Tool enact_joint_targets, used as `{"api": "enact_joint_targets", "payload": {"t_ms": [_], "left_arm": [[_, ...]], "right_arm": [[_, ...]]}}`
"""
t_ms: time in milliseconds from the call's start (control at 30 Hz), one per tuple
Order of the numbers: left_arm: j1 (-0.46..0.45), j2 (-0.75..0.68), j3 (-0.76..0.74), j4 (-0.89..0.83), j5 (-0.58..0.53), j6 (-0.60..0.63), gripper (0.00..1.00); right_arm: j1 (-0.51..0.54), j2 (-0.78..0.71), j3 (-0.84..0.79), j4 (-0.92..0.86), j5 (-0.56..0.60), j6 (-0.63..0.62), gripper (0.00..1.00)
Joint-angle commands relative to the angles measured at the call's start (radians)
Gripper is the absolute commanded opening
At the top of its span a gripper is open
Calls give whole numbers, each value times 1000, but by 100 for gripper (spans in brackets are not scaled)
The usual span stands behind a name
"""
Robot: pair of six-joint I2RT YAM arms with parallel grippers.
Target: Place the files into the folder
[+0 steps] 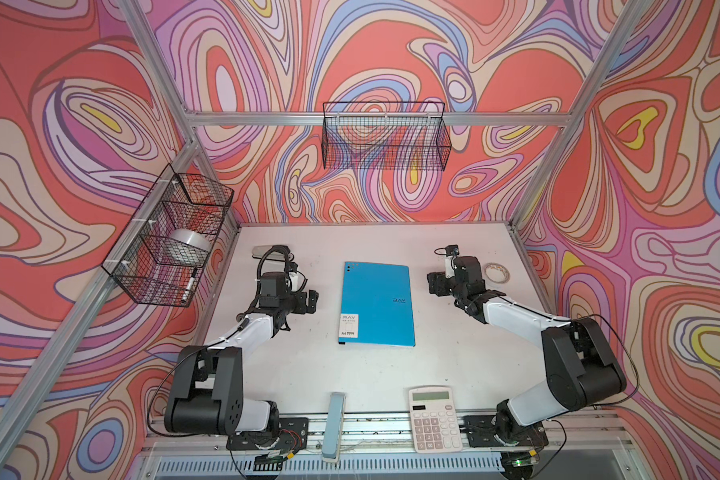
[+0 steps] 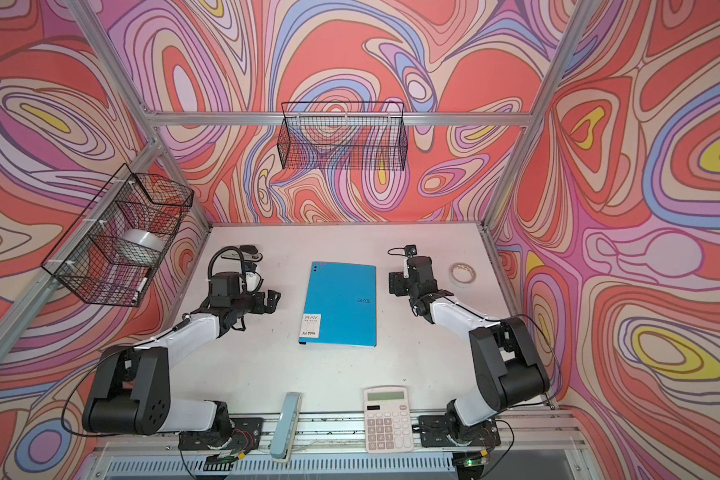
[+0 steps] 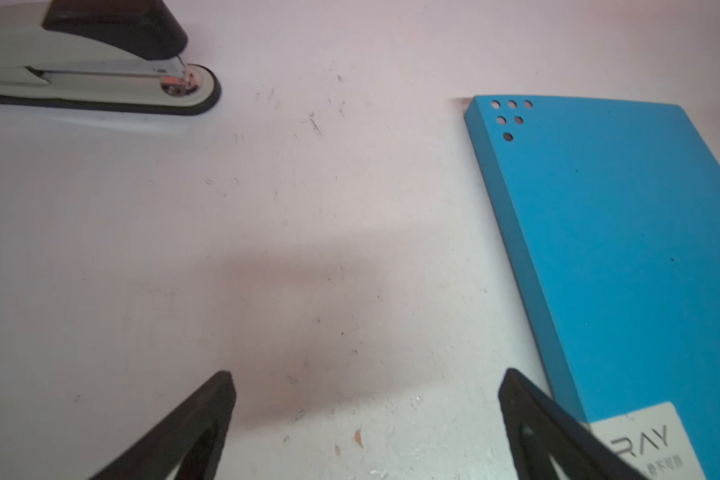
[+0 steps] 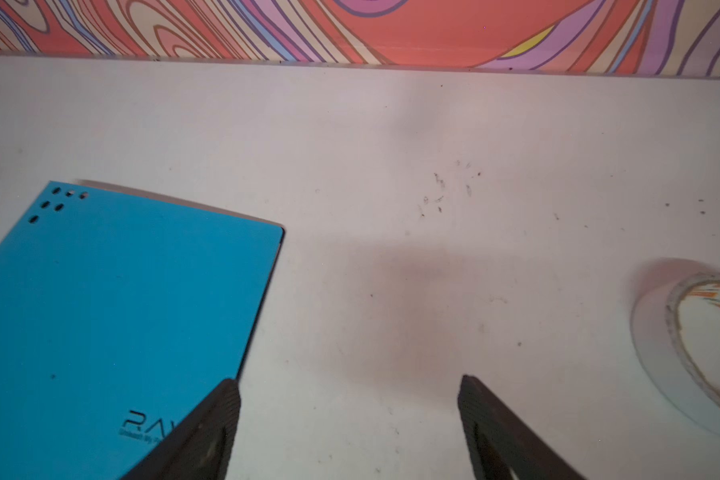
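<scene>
The folder [image 1: 377, 305] is laid closed at the middle of the tabletop [image 1: 454, 357]. Both arms are bent low beside it, with the left gripper [image 1: 311, 301] and right gripper [image 1: 433, 285] spread, empty and clear of its edges.

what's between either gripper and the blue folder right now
Nothing visible. The folder lies closed and flat mid-table, with only bare table between it and the open left gripper on one side and the open right gripper on the other. The stapler and tape roll sit outside those gaps.
</scene>
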State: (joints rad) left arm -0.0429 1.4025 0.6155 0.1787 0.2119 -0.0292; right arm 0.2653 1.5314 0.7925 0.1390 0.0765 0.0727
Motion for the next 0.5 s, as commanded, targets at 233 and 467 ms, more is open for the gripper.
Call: {"api": "enact_joint_targets", "payload": {"t_ms": [233,467], "left_arm": [[15,29,-90,336,-13,-43,100],[18,-48,-214,453,-9,-28,100]], "right_arm": [[-172,-84,-248,379,81,-71,98],[-185,-9,-355,676,55,-76,99]]}}
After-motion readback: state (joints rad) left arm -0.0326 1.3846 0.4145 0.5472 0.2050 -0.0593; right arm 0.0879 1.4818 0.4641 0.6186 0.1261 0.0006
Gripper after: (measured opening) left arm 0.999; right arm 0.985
